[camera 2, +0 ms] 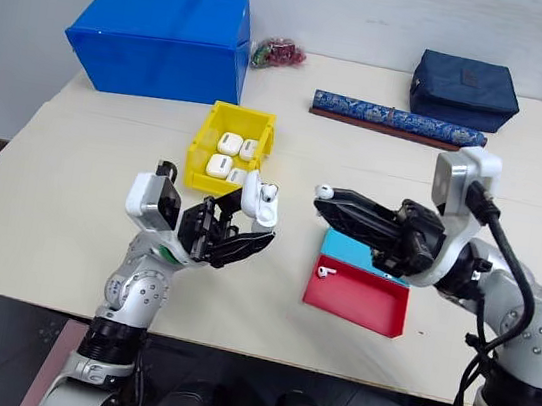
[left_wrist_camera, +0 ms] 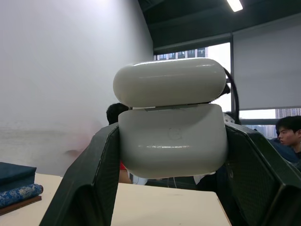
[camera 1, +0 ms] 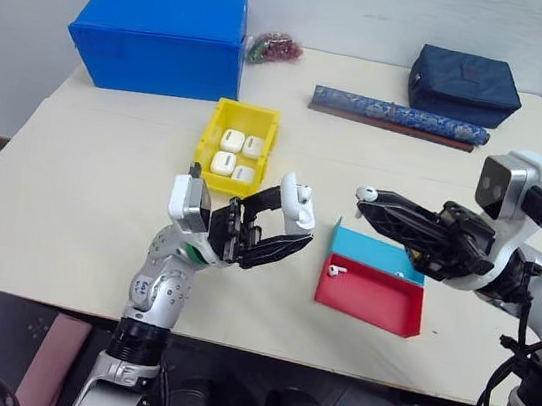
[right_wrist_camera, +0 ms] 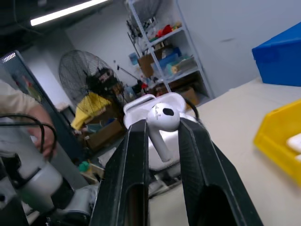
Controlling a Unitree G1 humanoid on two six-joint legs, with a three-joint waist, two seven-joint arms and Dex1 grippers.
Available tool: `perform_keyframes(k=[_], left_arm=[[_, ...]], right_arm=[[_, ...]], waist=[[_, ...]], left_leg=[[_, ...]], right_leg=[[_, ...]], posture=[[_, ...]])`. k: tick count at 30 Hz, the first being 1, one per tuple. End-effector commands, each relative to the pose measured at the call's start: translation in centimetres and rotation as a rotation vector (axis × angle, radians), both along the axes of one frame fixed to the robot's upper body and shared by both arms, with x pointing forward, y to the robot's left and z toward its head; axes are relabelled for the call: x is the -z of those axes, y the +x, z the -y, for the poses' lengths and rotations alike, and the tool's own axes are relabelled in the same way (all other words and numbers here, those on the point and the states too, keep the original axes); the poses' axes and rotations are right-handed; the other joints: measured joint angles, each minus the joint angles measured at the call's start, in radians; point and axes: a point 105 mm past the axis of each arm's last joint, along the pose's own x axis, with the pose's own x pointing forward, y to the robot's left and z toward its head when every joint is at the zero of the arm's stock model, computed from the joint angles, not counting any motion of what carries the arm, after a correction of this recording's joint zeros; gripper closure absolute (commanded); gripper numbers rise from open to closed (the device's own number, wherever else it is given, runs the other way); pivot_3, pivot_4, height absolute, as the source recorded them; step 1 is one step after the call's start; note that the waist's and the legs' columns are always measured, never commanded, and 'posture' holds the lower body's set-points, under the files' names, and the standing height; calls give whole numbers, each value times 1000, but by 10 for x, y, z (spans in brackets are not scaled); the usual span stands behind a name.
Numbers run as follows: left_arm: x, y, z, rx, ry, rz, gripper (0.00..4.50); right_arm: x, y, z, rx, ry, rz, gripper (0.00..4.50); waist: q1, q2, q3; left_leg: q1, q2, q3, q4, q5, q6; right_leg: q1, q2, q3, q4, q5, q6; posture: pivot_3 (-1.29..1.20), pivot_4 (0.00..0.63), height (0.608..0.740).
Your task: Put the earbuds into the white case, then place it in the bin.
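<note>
From here I've got the left gripper (camera 1: 283, 227) raised over the near table edge, fingers clamped on the white case (camera 1: 298, 205) w/ its lid hinged open; the left wrist cam confirms both black fingers pressed flat against the case sides. The right gripper (camera 1: 367, 202) is up at about the same height, tips pointing toward the case, pinching one earbud (camera 1: 365, 192) by its head between nearly closed fingers; the gap btwn earbud and case is small but they're apart. In the right wrist cam the bud head sits between the fingertips (right_wrist_camera: 139, 129) w/ the open case right behind it. Containers: the yellow bin (camera 1: 212, 131) sits mid-table beyond the left gripper and holds four white cases (camera 1: 236, 155), packed roughly two by two. The red and cyan tray (camera 1: 407, 314) lies on the table below the right gripper; its red compartment holds a second earbud (camera 1: 336, 270) near the left wall, the cyan compartment is partly hidden by the arm, so I can't tell its contents. A big blue box (camera 1: 163, 34) stands far left, contents not visible. A navy pouch (camera 1: 463, 85) and a patterned blue roll (camera 1: 399, 117) lie at the far side.
</note>
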Motion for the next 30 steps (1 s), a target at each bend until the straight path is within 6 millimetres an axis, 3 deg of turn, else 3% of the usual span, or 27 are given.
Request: perform_keyframes(k=[1, 30], left_arm=[[-7, -2, 5, 6, -5, 52, 1672], [-12, 1, 4, -27, -28, 87, 1672]], right_arm=[[-9, -12, -8, -17, 24, 27, 4021], [25, 2, -39, 29, -81, 32, 4021]], waist=[[0, 0, 0], [-1, 0, 0]], left_leg=[[0, 0, 0, 0, 0, 0], [-1, 0, 0, 0, 0, 1]], right_leg=[[0, 0, 0, 0, 0, 0], [-2, 0, 1, -2, 0, 0]], posture=[[0, 150, 740], [0, 150, 740]])
